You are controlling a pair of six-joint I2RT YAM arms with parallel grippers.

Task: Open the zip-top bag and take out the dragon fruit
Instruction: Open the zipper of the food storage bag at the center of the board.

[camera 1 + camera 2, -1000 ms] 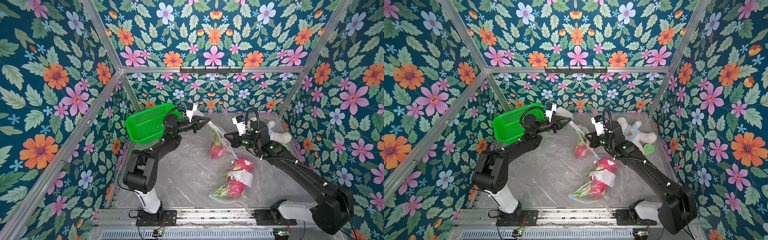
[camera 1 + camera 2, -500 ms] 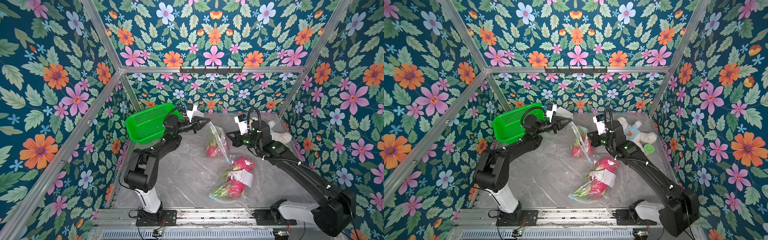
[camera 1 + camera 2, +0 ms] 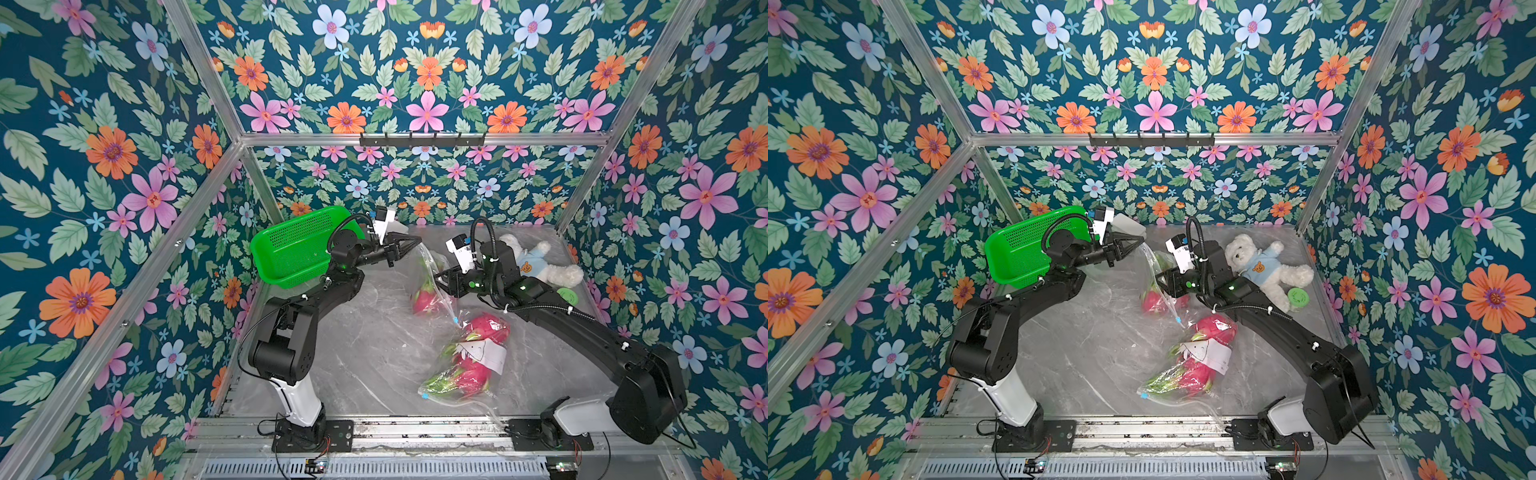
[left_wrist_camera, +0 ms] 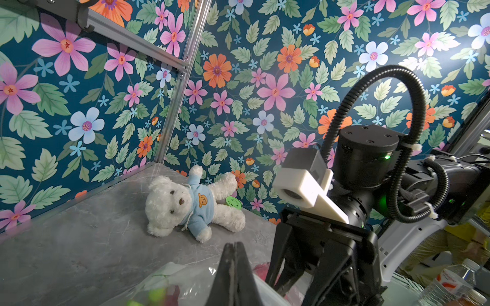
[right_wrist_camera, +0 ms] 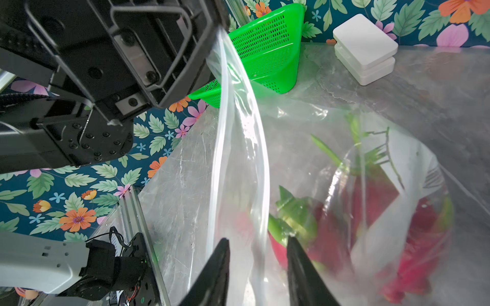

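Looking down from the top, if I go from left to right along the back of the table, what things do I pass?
In a top view: green basket → left gripper → zip-top bag hanging from it → teddy bear → green lid.

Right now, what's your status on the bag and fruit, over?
Left gripper shut on bag, top corner. Right gripper open, jaws astride the rim. Dragon fruit inside it. Second bag lies beside, clear of both grippers.

All around, floral wallpaper (image 3: 428, 62) is covering the walls, aluminium rails (image 3: 299, 139) are framing them, and a grey marble tabletop (image 3: 365, 357) is gleaming below.
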